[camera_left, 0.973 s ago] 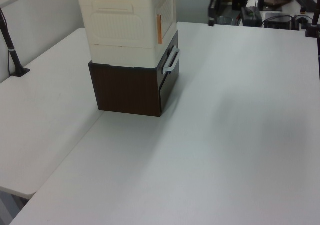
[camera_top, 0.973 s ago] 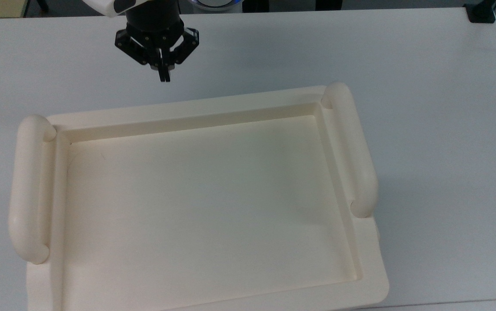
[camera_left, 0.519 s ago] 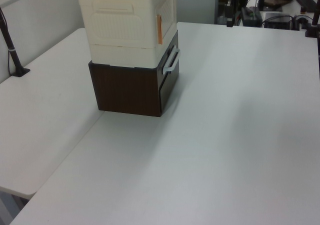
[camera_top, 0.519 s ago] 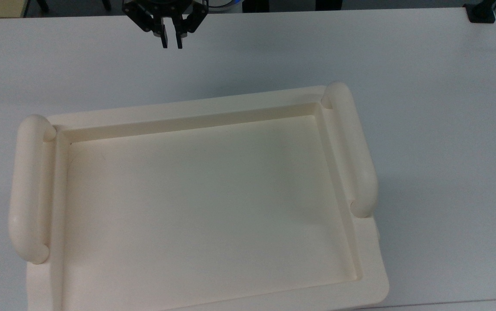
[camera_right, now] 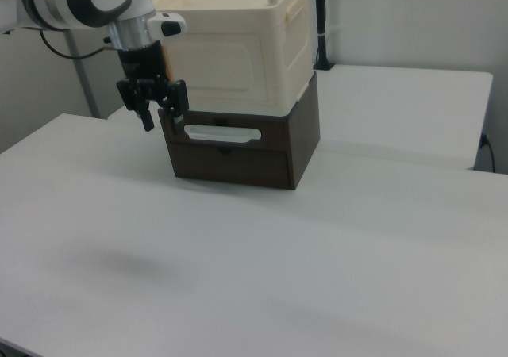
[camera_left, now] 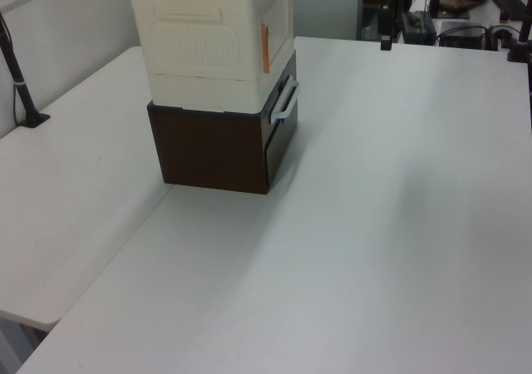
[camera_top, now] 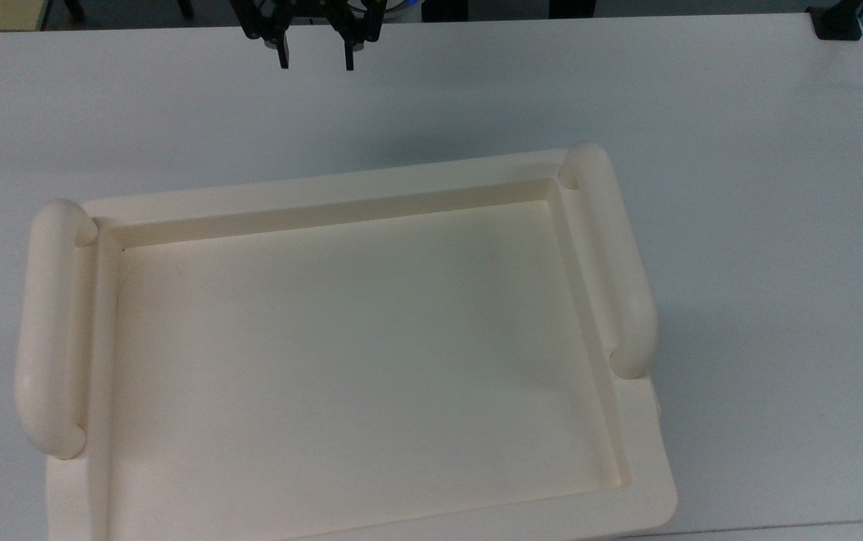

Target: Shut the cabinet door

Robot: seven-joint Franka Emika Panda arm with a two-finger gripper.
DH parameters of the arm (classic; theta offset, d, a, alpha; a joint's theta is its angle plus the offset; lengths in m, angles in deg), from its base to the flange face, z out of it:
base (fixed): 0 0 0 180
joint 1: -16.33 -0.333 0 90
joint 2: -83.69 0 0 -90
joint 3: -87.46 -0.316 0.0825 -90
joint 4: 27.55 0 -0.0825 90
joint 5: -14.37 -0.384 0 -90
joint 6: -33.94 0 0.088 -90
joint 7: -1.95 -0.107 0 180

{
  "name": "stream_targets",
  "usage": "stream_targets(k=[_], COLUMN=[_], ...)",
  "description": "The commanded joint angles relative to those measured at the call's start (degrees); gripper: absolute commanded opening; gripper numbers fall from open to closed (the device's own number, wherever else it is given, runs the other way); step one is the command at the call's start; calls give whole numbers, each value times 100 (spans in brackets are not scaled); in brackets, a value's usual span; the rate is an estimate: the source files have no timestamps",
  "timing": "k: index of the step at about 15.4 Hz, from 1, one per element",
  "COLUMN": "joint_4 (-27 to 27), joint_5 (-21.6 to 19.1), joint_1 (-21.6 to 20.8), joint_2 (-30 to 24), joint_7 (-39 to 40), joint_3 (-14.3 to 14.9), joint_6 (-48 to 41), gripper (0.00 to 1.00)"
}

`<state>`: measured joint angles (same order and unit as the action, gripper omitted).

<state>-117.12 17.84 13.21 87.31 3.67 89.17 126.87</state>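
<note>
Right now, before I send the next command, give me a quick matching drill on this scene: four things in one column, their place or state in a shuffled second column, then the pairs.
Things
1. pincer
2. cabinet
3. brown drawer unit
4. pale bar handle

Place or state
A. stands on the table, at the bottom of the stack
B. open, apart from the stack
C. fixed across the dark brown front
D. cream, stacked on top

Pairs: 1-B, 2-D, 3-A, 4-C
</note>
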Motion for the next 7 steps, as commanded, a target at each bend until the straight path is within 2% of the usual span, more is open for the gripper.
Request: stream_targets(k=[1,7], joint_4=[-219,-201], joint_5=[119,136], joint_1=[-101,-48], joint_2=[-142,-133], joint_7=[-102,-110], joint_3=[146,146], joint_6=[68,340], gripper=[100,100])
